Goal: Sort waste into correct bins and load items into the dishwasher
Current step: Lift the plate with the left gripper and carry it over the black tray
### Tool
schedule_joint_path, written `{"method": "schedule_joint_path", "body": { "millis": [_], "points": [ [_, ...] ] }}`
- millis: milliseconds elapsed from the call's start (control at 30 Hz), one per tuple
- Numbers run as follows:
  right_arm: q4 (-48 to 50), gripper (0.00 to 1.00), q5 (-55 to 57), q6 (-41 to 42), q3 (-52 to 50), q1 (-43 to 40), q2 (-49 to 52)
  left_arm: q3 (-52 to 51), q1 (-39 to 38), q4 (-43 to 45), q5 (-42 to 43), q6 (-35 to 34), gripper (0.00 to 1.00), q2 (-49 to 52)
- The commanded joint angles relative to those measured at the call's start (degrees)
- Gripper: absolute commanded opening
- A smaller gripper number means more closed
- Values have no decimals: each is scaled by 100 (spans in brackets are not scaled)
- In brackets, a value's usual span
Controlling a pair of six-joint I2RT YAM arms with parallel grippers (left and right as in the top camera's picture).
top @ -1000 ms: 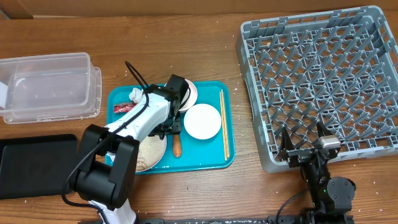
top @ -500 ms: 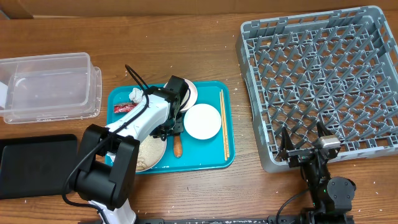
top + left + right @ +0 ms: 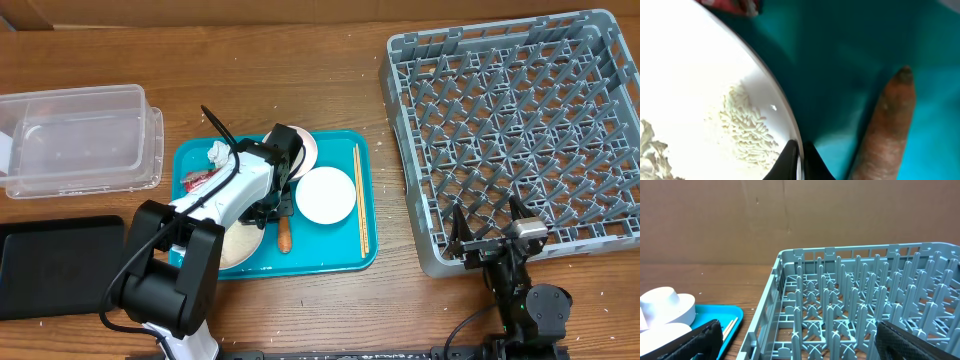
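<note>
Closing since the earlier frames, the left gripper [image 3: 801,160] now has its jaws pinching the rim of the plate [image 3: 690,75]. Nothing else appears to have shifted.

At far left a clear tub [image 3: 75,140] lies on the table [image 3: 300,80], with the black tray [image 3: 55,265] nearer the front edge, apart from it. To their right is the teal tray [image 3: 340,245]. The napkin [image 3: 218,152] is in its far left corner and the wrapper [image 3: 200,178] just beside it, close to the plate's far rim.

The plate fills the front left corner of the teal tray and carries the rice [image 3: 747,130], heaped near the pinched rim. Just right of the gripper the carrot [image 3: 887,130] lies on the teal tray, beside the plate but apart from it.

A white dish [image 3: 325,195] is next, and a second dish [image 3: 308,150] behind it is partly hidden by the arm. The chopsticks [image 3: 360,200] lie together along the teal tray's right side.

Farther right the rack [image 3: 520,120] stands on the table. The right gripper [image 3: 488,232] hangs at its near edge, jaws spread wide with nothing between them.
</note>
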Motion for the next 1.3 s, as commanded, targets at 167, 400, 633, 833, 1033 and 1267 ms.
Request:
{"method": "schedule_joint_path", "body": {
  "millis": [167,400,633,833,1033,1267],
  "points": [
    [20,100,48,-24,-59,-17,-63,160,22,-345,-87,-52,4,92],
    [20,100,50,-24,-59,-15,-63,669,22,-1043,-129,-232,4,92],
    [20,100,50,-24,-59,-17,-63,1069,22,-1917,-588,-638,4,72],
    [20,100,50,-24,-59,-17,-63,1331,24,-2385,-1080,-809,4,-90],
    [20,100,50,-24,-59,-15,-63,1600,33,-2682,-1368,-804,4,-350],
    [20,100,50,-24,-59,-15,-63,1851,476,-2900,-1578,-789,4,-890]
  ]
}}
